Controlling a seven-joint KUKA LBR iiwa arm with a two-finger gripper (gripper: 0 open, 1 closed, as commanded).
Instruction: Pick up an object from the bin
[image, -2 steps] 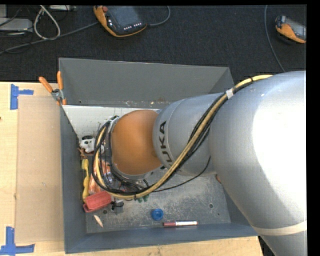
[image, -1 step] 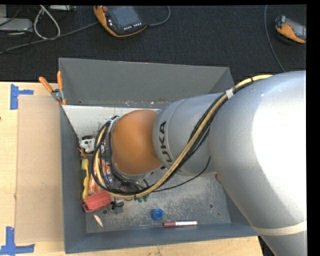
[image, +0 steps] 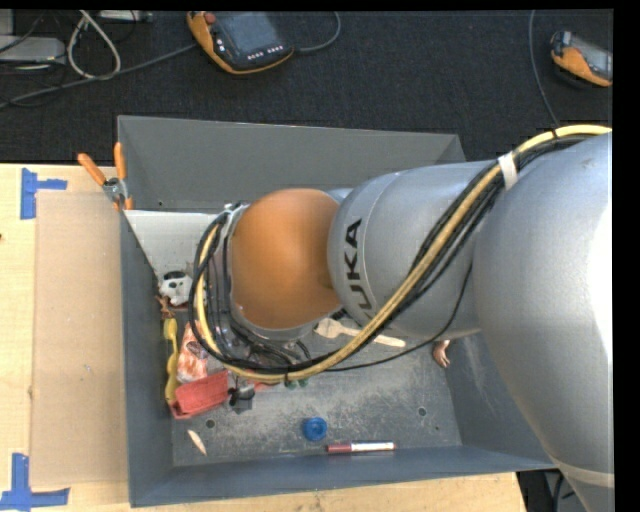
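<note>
Under orange cover (image: 285, 260), gripper (image: 248, 368) sits at bin's (image: 300, 150) 8 o'clock beside red block (image: 200, 395); claw state can't tell. At 6 o'clock: blue cap (image: 315, 429), pen (image: 360, 448).

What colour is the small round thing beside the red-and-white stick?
The small round thing is blue; camera view.

A smooth, faintly glossy orange cover (image: 285, 255) caps the arm's satin grey shell (image: 520, 270); below the cover, the matt grey metal bin (image: 400, 400) looks scuffed and dusty on its floor, where a small blue plastic cap (image: 315, 429) lies.
</note>
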